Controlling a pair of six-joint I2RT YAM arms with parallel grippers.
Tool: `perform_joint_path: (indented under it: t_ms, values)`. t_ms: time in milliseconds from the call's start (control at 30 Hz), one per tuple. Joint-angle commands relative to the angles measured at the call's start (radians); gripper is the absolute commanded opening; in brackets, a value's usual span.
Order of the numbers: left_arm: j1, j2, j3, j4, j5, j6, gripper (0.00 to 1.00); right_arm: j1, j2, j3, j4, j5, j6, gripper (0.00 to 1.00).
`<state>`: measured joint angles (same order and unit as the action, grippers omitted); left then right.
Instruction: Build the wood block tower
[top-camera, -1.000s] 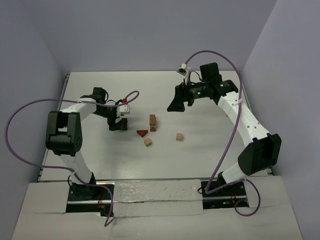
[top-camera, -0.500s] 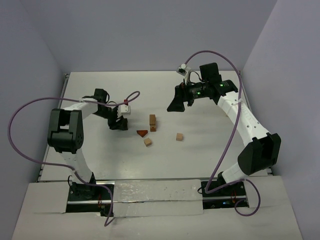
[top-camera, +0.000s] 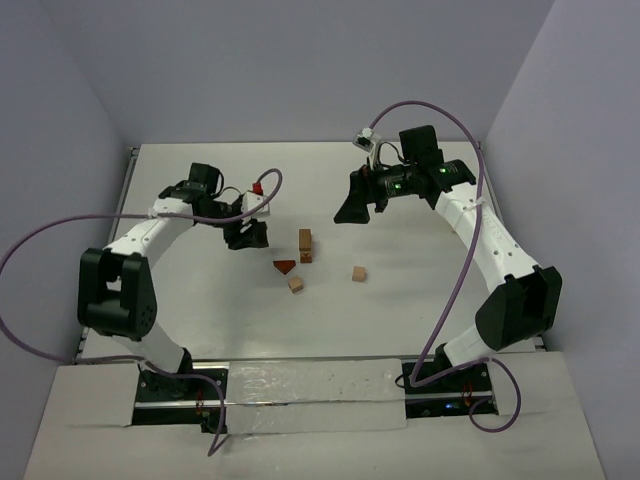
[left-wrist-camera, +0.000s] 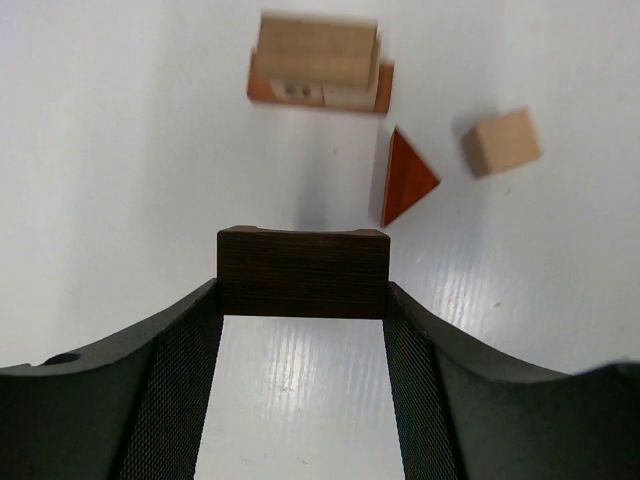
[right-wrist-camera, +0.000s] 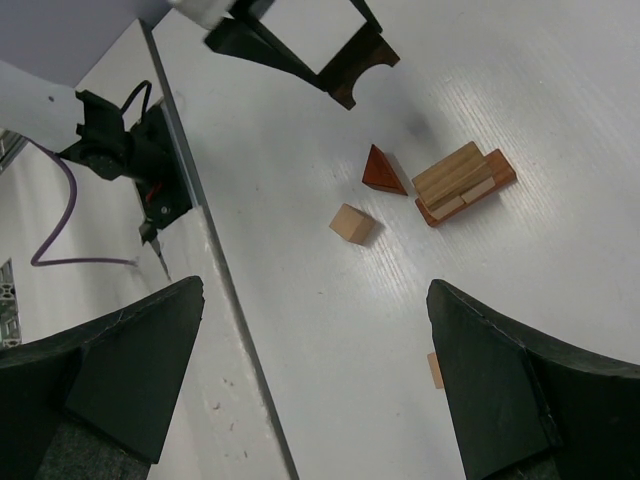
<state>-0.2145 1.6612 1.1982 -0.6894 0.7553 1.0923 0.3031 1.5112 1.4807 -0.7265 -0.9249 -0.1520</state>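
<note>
The wood block tower (top-camera: 305, 244) is a short stack: a tan bar on two small tan blocks on a reddish-brown bar, also in the left wrist view (left-wrist-camera: 318, 62) and right wrist view (right-wrist-camera: 464, 182). A reddish wedge (top-camera: 285, 267) and a tan cube (top-camera: 296, 284) lie just in front of it; another tan cube (top-camera: 359, 273) lies to the right. My left gripper (top-camera: 250, 235) is shut on a dark brown arch block (left-wrist-camera: 303, 272), held above the table left of the stack. My right gripper (top-camera: 353, 208) is open and empty, hovering high behind and right of the stack.
The wedge (left-wrist-camera: 404, 181) and near cube (left-wrist-camera: 502, 141) sit to the right of the left gripper's line. The table's left edge (top-camera: 128, 190) has a metal rail. Purple cables loop from both arms.
My left gripper has lifted and moved right toward the stack, carrying the dark arch block. The right arm has not moved.
</note>
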Motion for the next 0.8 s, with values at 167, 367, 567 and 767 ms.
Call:
perform_joint_path:
  t_ms: [167, 367, 567, 767]
  values:
    - [-0.187, -0.127, 0.066, 0.072, -0.085, -0.227, 0.04, -0.001, -0.025, 0.061, -0.034, 0.004, -0.058, 1.0]
    - [-0.23, 0.025, 0.237, -0.03, -0.109, -0.284, 0.05, -0.002, -0.016, 0.091, -0.085, 0.07, -0.083, 1.0]
    - [-0.258, 0.102, 0.305, -0.04, -0.133, -0.339, 0.07, -0.029, -0.029, 0.13, -0.176, 0.158, -0.148, 1.0]
    - [-0.283, 0.12, 0.281, -0.001, -0.168, -0.349, 0.08, -0.064, -0.038, 0.127, -0.192, 0.191, -0.155, 1.0]
